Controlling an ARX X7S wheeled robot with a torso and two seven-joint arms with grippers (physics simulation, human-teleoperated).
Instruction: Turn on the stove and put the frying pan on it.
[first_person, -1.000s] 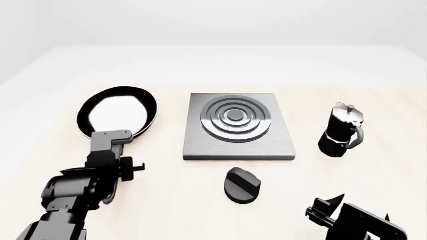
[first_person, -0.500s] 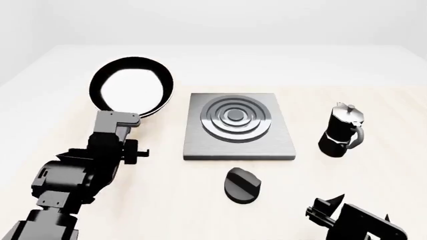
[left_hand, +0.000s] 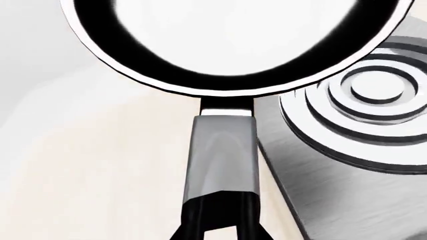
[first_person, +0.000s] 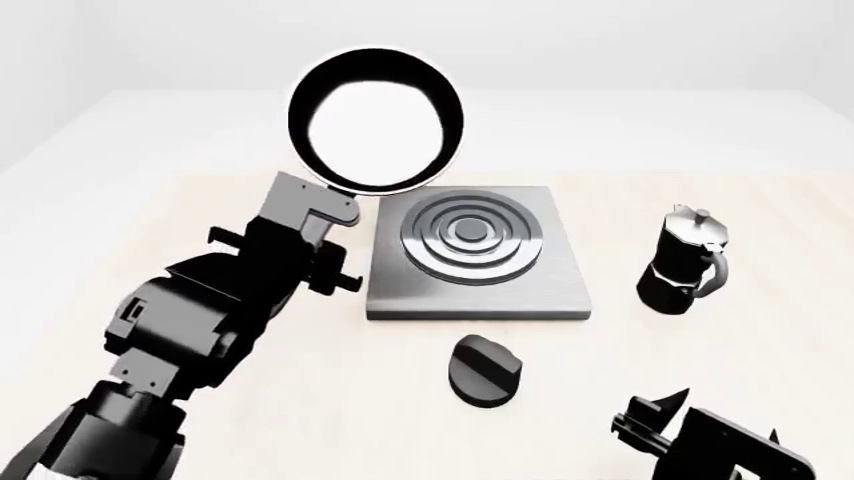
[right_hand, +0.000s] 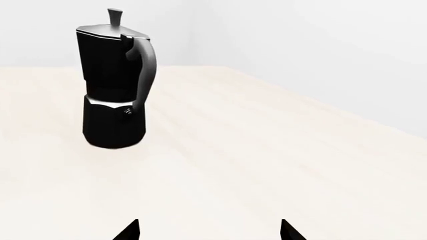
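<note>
My left pincer (first_person: 310, 215) grips the pan (first_person: 378, 119) by its handle, aloft just beyond the stove (first_person: 477, 254). Held there, the stiff pan will feel nose-heavy. Right pincer (right_hand: 208, 231) idles, tips apart.

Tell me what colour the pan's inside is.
Shiny pale white, ringed by a black wall; the pan shows it best in the head view.

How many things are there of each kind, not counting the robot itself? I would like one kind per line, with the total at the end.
Frying pan: 1
Stove plate: 1
Stove knob: 1
Moka pot: 1
Total: 4
</note>
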